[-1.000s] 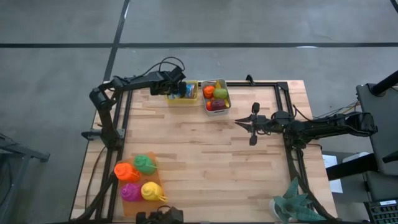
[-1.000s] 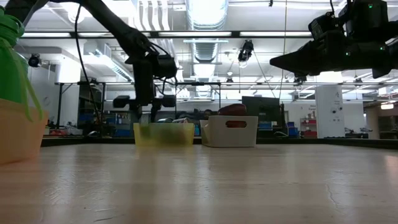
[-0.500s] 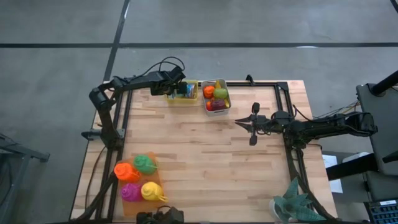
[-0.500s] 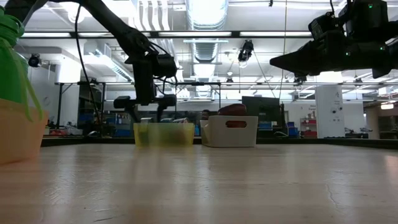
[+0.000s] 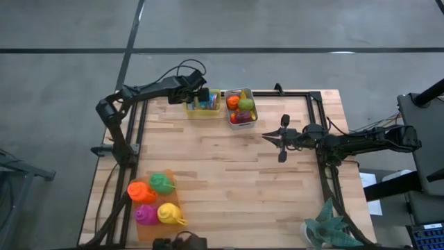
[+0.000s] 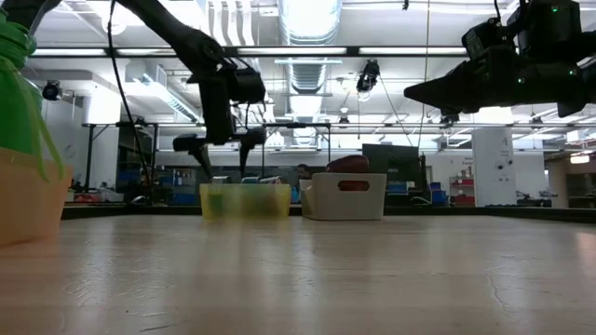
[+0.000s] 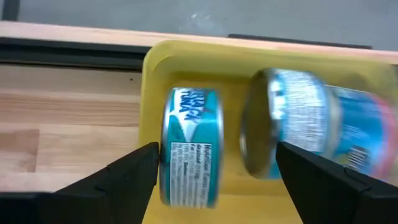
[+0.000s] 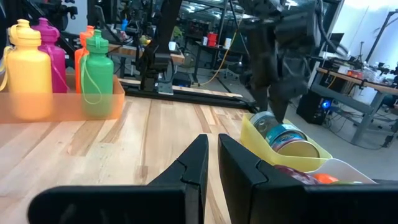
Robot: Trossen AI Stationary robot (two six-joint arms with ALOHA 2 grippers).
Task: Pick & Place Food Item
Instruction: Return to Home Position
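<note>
My left gripper (image 6: pixel 223 171) hangs just above the yellow plastic bin (image 5: pixel 205 115) at the table's far edge, fingers spread wide, holding nothing. Inside the bin, a blue-labelled round tuna can (image 7: pixel 189 148) stands on its edge, with a second blue tuna can (image 7: pixel 298 121) beside it, blurred. A white plastic bin (image 5: pixel 226 111) of coloured fruit sits just right of the yellow one. My right gripper (image 5: pixel 272 138) hovers over the table's right-middle, well apart from both bins, fingers narrow, almost together, empty. Four coloured plastic bottles (image 5: pixel 161 183) stand near the front left corner.
</note>
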